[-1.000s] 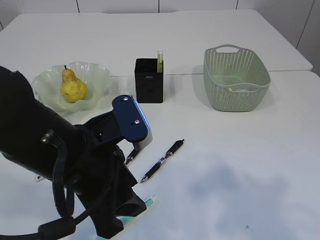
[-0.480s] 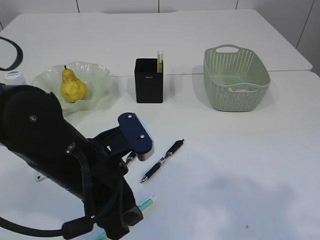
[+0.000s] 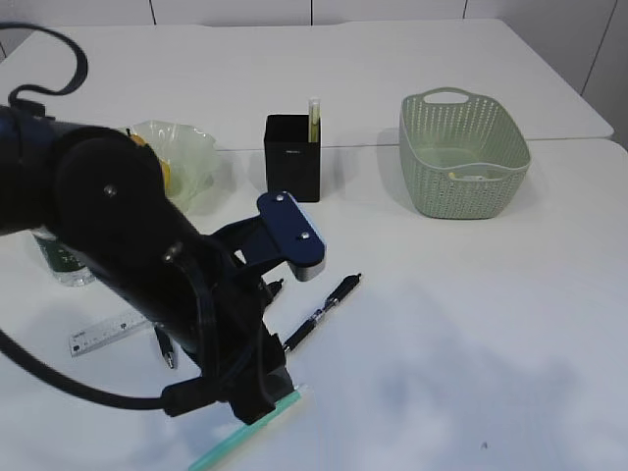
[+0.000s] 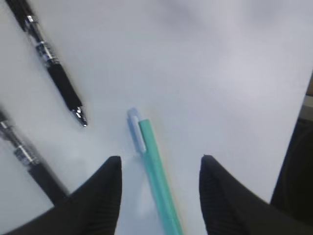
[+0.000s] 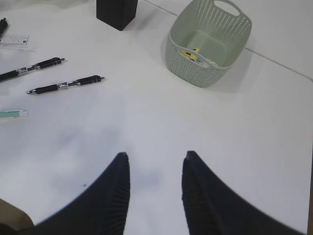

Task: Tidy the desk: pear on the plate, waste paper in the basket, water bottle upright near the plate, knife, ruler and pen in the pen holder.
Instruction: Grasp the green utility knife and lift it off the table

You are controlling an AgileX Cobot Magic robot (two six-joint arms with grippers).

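My left gripper (image 4: 160, 164) stands open low over the desk (image 3: 471, 324), with the mint-green pen (image 4: 155, 171) lying between its jaws, untouched. Two black pens (image 4: 55, 73) (image 4: 27, 164) lie to its left. The black pen holder (image 3: 292, 157) holds the pale yellow knife (image 3: 314, 118). The clear ruler (image 3: 108, 334) lies flat at the left, and the water bottle (image 3: 61, 257) stands behind it. My left arm covers most of the plate (image 3: 182, 147) and all but a sliver of the pear (image 3: 167, 176). Waste paper (image 5: 194, 53) lies in the basket (image 5: 208, 41). My right gripper (image 5: 154, 159) is open over bare desk.
The left arm fills the front left of the exterior view and hides its own fingers there. A seam between two tabletops (image 3: 373, 147) runs behind the pen holder and basket. White desk stretches to the right of the pens, in front of the basket (image 3: 463, 152).
My left arm has swung right and down toward the mint-green pen, uncovering the bottle and ruler and covering most of the plate and pear. The right gripper has not moved.
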